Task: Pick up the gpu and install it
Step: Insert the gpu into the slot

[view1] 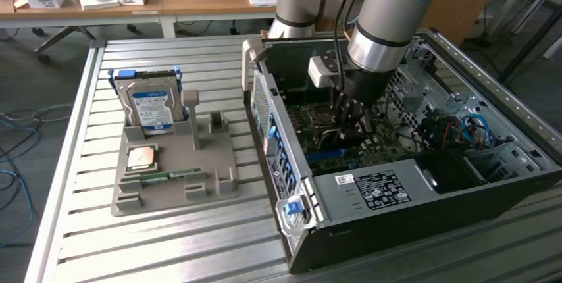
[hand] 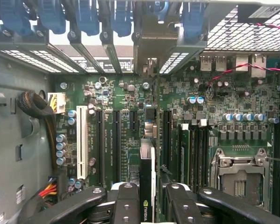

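Exterior view, claw (view1: 351, 122) down inside the open case (view1: 395, 230), wrist view, claw clenched on the gpu (hand: 147, 186), thin dark card edge-on between its fingers, green logo, pale edge strip, motherboard (hand: 111, 93) slots just beyond.

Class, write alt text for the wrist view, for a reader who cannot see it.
The gripper holds the gpu edge-on over a green motherboard inside a computer case. A white slot and a metal-framed processor socket lie either side of the card.
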Robot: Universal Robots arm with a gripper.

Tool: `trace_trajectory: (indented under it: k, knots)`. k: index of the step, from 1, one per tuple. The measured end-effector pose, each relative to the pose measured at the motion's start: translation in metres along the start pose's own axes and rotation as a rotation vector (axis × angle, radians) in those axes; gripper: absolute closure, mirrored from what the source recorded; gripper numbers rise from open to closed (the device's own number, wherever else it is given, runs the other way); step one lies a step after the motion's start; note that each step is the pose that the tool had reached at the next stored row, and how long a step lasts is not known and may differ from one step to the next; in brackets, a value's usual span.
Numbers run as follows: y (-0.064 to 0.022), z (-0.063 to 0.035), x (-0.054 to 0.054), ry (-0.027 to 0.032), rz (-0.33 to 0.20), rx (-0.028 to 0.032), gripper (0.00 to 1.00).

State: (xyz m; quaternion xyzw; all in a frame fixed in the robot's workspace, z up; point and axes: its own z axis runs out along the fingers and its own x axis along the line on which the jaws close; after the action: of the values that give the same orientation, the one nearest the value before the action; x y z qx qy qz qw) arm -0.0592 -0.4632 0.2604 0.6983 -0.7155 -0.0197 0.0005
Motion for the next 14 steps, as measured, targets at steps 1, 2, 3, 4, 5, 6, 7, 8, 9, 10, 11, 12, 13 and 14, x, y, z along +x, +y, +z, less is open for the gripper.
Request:
trace_trajectory:
  k: [1,2,3,4,5,6,7,8,9,10,11,12,13,14]
  knots:
    - [0.0,0.0006,0.0,-0.0004,0.0,0.0001,0.73]
    - [0.0,0.001,0.0,-0.0003,0.0,0.0001,0.73]
    - [0.0,0.0014,0.0,0.0,0.0,0.0,0.73]
    - [0.0,0.0019,0.0001,0.0,0.0,0.0,0.73]
    - [0.0,0.0022,0.0001,0.0001,0.0,0.0,0.73]
    - [0.0,0.0022,0.0001,0.0002,0.0,-0.0001,0.73]
    - [0.0,0.0022,0.0001,0.0003,0.0,-0.0001,0.73]
    - [0.0,0.0022,0.0001,0.0002,0.0,-0.0001,0.73]
    - [0.0,0.0023,0.0001,0.0001,0.0,0.0,0.73]
    - [0.0,0.0025,0.0001,-0.0001,0.0,0.0,0.73]
    - [0.0,0.0033,0.0,-0.0006,0.0,0.0002,0.73]
    - [0.0,0.0037,0.0,-0.0003,0.0,0.0001,0.73]
    - [0.0,0.0039,0.0001,0.0001,0.0,-0.0001,0.73]
    - [0.0,0.004,0.0002,0.0002,0.0,-0.0001,0.73]
